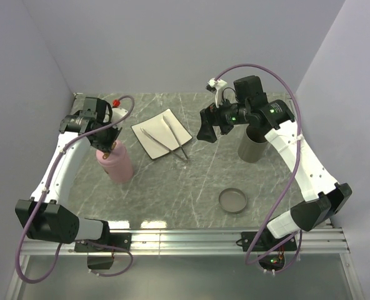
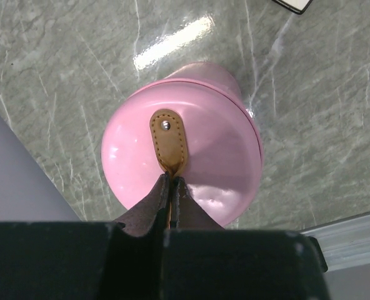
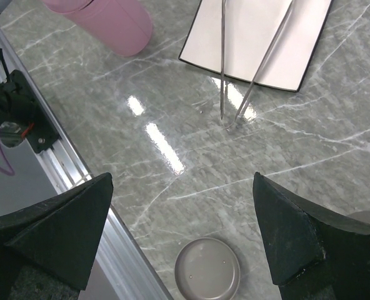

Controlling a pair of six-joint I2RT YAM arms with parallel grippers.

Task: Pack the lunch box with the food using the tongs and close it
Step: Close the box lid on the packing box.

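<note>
The pink lunch box point(image 1: 117, 164) stands upright at the left of the table, its lid point(image 2: 216, 150) on. My left gripper point(image 2: 170, 181) hangs right above it, shut on the brown leather strap point(image 2: 168, 140) of the lid. The slim silver tongs point(image 1: 169, 142) lie across the white square plate point(image 1: 162, 134), joined end toward the table's middle and past the plate's edge. Over the table right of the plate my right gripper point(image 1: 208, 128) hovers open and empty, above bare table near the tongs point(image 3: 222, 62) and plate point(image 3: 247, 37). The food is out of view.
A grey cylindrical container point(image 1: 254, 147) stands upright under my right arm. A round grey lid point(image 1: 233, 200) lies flat on the marble near the front rail, also below my right gripper point(image 3: 208, 270). A small red part point(image 1: 116, 102) sits on my left arm's wrist.
</note>
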